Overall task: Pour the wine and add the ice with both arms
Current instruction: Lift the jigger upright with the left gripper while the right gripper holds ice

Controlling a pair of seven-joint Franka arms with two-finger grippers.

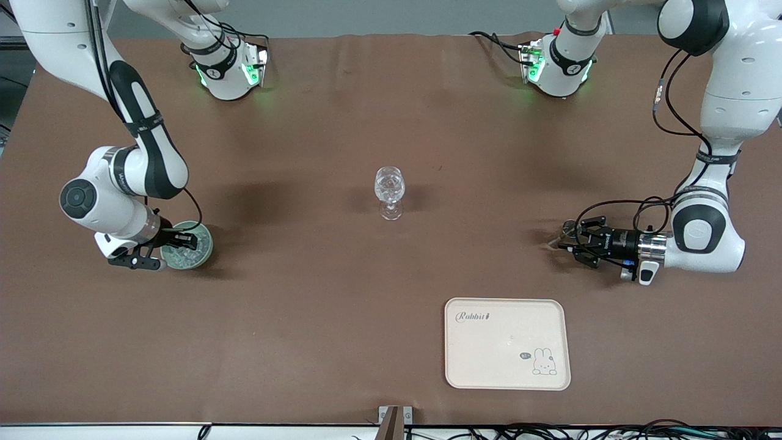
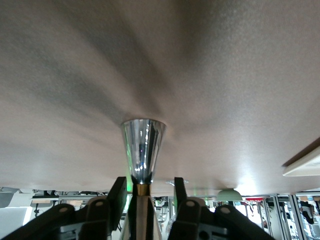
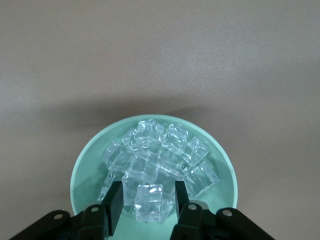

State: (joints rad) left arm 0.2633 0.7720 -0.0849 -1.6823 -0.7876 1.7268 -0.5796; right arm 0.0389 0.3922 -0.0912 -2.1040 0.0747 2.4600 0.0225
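Ice fills a green bowl toward the right arm's end from the glass; right gripper straddles one cube, grip uncertain. Left gripper, toward the left arm's end, flanks a shiny cone-shaped vessel, fingers not visibly touching. Glass looks empty: pouring and icing remain.
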